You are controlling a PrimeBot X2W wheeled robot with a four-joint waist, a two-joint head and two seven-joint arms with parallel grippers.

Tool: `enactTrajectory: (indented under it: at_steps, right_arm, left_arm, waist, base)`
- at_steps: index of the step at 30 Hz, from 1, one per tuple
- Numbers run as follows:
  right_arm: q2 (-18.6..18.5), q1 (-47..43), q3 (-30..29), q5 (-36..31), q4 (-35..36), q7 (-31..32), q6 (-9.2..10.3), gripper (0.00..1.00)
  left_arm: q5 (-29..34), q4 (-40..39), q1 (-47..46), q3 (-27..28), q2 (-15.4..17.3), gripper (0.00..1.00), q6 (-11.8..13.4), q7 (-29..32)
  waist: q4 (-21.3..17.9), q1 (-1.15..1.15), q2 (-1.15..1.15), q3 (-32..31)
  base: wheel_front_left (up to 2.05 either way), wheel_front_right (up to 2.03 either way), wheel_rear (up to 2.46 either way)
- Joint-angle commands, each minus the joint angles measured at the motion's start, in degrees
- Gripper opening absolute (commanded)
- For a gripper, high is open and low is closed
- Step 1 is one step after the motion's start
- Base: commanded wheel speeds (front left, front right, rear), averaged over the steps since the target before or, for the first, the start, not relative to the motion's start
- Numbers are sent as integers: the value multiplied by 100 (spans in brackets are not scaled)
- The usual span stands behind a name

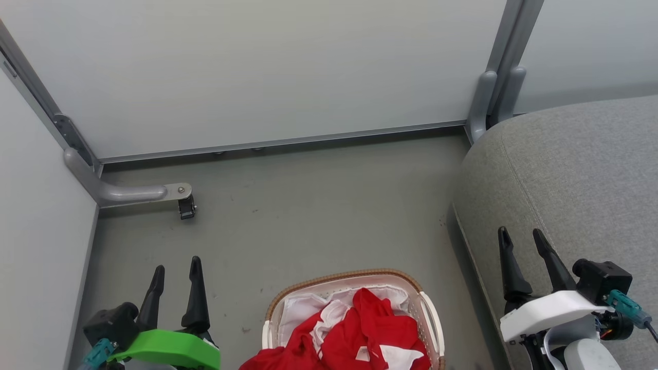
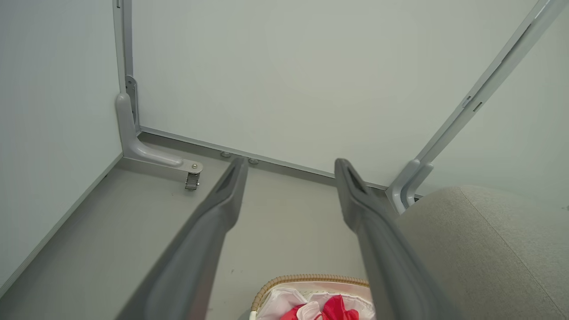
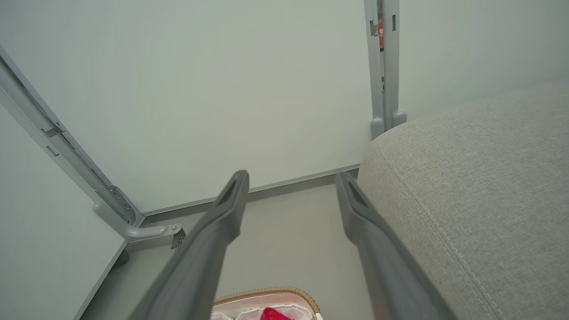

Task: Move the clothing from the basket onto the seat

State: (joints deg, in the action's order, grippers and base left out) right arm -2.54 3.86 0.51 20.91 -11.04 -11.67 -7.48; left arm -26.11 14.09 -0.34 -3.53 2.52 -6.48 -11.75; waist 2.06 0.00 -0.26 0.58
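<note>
Soft, crumpled red and white clothing (image 1: 360, 329) lies in the oval white plastic basket (image 1: 334, 276) with a brown woven rim, on the grey floor (image 1: 308, 205) beside the rounded grey fabric seat (image 1: 576, 169). The left gripper (image 1: 177, 264) and the right gripper (image 1: 520, 232) have their long dark fingers apart, empty.

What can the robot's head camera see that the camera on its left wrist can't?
Extra in the head view: the right gripper, open near the seat, the green cover on the left gripper, and the clothing piled right across the basket. Extra in the left wrist view: the left gripper's fingers up close, spread apart, with the grooves in their tips. Both share the basket with red clothing, the grey seat, the floor and the little wheel.
</note>
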Motion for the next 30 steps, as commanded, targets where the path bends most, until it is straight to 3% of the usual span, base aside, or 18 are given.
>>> enactTrajectory:
  at_steps: [1, 30]
  right_arm:
    - [-35, 24, 6, -147, 38, -66, -2, 100]
    - [-51, -7, 150, -1281, 47, -365, -1, 100]
  left_arm:
    - [136, -9, 65, -7, 47, 100, 20, -57]
    - [1146, 177, 129, -167, 54, 100, 47, -362]
  waist:
    - [4, 0, 20, 0]
    - [68, 0, 26, 1]
  base:
    - [0, 0, 0]
    - [0, 0, 0]
